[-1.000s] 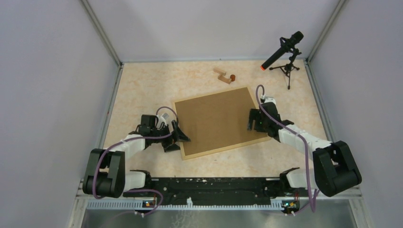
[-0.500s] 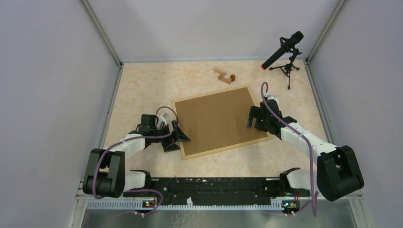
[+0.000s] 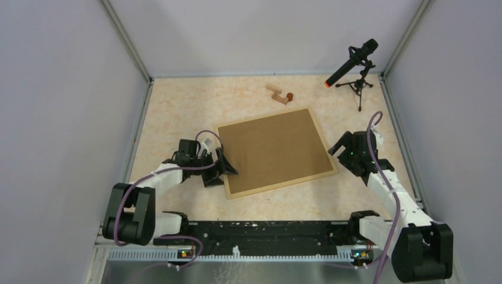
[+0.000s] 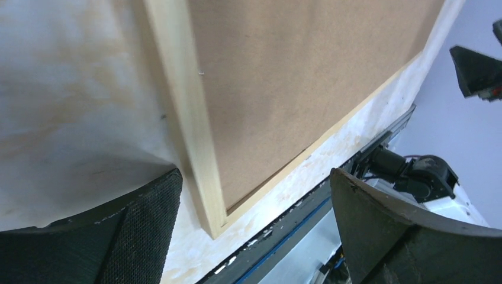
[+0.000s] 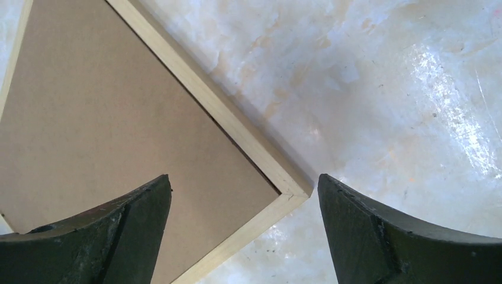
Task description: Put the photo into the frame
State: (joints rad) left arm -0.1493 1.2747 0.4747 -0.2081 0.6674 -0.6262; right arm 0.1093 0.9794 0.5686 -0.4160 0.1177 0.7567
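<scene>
The frame (image 3: 282,184) lies back-up at the centre of the top view; we see no photo. The left gripper (image 4: 253,176) and right gripper (image 5: 244,177) stand spread at its lower corners, holding nothing. We judge it light, stiff and thin, best pinched across a pale rail.

frame (image 3: 273,151) front out of sight
</scene>
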